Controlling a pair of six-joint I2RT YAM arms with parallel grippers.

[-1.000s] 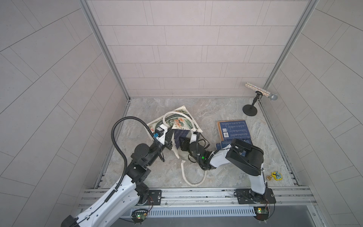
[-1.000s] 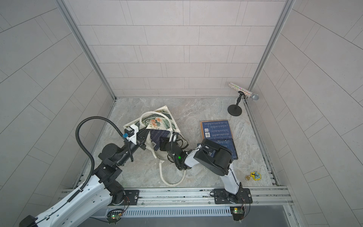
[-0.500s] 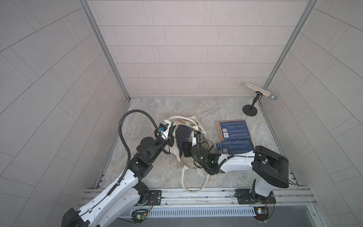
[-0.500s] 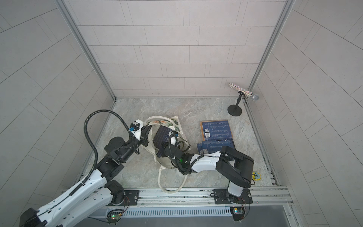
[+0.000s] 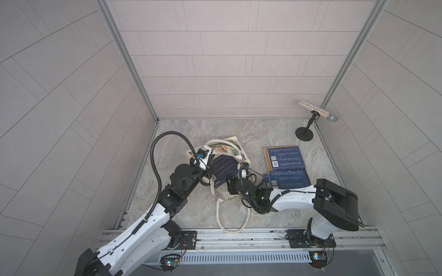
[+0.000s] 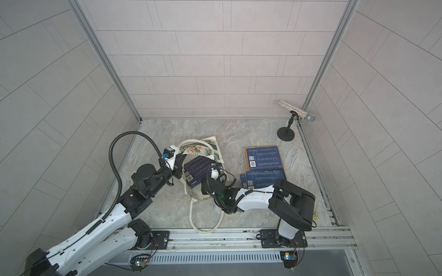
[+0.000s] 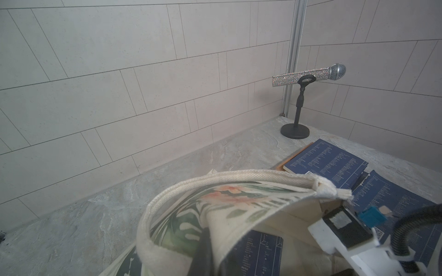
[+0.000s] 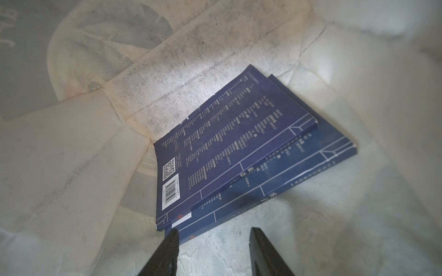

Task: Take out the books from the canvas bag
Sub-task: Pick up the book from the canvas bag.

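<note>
Room: pale tiled walls on three sides, a grey marbled floor below.
Left arm: the left gripper has its jaws pressed together at the mouth of the canvas bag, seemingly pinching the rim and holding it up.
Bag: lies on the floor between the arms, with one handle trailing toward the rail.
Inside: two navy books are stacked flat on the cloth.
Right arm: the right gripper is inside the bag, jaws spread and empty.
Next reach: the stack sits just ahead of these jaws, its near corner beside one finger and its long edge slanting away. This arm is plainly the closer one.
Right side: the removed books lie on the floor, a microphone beyond.
</note>
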